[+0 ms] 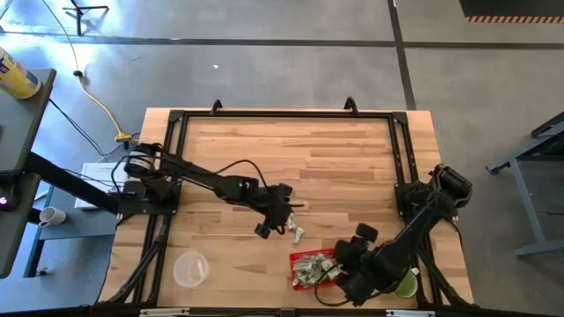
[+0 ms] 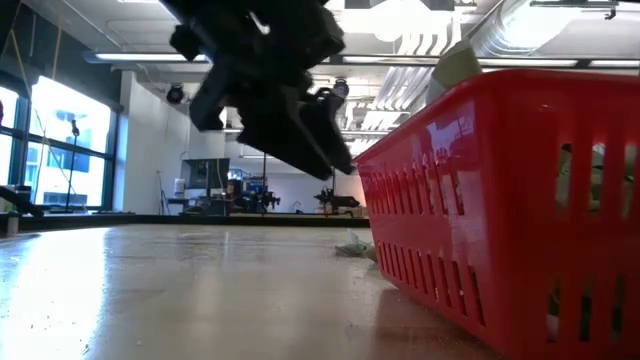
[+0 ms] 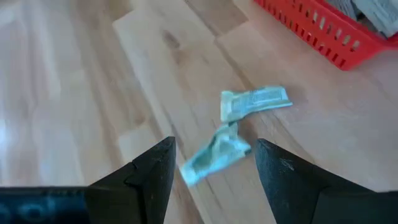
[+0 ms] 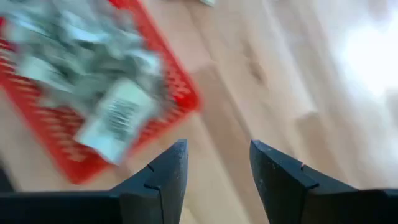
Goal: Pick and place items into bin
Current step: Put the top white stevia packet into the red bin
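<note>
Two pale green-and-white wrapped items [image 1: 297,232] lie on the wood just beyond the red basket [image 1: 314,269]. In the left wrist view one item [image 3: 255,101] lies farther off. The other [image 3: 214,155] shows between the fingers of my open left gripper [image 3: 214,165], which hangs above the table [image 2: 300,120] and touches nothing. The basket [image 4: 74,106] holds a heap of items [image 4: 118,121]. My right gripper [image 4: 217,165] is open and empty, at the basket's right side [image 1: 345,262].
A clear round container [image 1: 189,269] stands near the table's near-left corner and a green cup [image 1: 406,286] near the near-right, beside the right arm. A black frame [image 1: 282,114] runs along the table's edges. Bare wood spreads over the table's middle and far part.
</note>
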Controlling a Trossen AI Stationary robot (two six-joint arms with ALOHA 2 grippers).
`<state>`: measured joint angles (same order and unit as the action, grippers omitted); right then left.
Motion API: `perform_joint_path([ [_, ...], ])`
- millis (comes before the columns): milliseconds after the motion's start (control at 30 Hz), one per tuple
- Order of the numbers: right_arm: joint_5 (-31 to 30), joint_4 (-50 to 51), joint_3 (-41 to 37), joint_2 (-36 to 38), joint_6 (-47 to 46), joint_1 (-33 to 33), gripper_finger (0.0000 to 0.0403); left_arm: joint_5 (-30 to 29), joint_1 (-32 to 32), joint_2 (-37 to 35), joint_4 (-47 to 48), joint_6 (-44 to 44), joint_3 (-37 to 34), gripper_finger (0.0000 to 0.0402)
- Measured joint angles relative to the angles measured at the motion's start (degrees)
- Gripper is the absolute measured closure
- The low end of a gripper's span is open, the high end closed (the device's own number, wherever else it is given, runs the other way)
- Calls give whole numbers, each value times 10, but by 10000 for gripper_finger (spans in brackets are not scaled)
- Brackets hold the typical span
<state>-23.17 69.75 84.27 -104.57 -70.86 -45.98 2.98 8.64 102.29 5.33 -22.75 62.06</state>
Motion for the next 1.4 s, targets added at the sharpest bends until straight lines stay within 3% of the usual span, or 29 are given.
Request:
perform_joint_path([
  [267, 24, 98, 6, 0, -40, 2, 237, 10, 0, 77, 28, -108, 58, 147],
  [467, 72, 98, 6, 0, -39, 6, 237, 14, 0, 121, 45, -148, 97, 147],
  [667, 66, 95, 6, 0, -38, 6, 237, 9, -3, 143, 92, -180, 122, 156],
  [833, 53, 95, 6, 0, -36, 6, 237, 19, -21, 145, 128, -170, 131, 211],
  [1100, 17, 106, 5, 0, -42, 7, 237, -6, -47, 149, 230, -156, 178, 372],
  [1233, 5, 126, 5, 7, -80, 9, 237, 1, -44, 147, 303, -101, 267, 372],
  [1400, -15, 161, -3, 36, -112, 10, 237, 102, -37, 147, 343, -5, 390, 363],
])
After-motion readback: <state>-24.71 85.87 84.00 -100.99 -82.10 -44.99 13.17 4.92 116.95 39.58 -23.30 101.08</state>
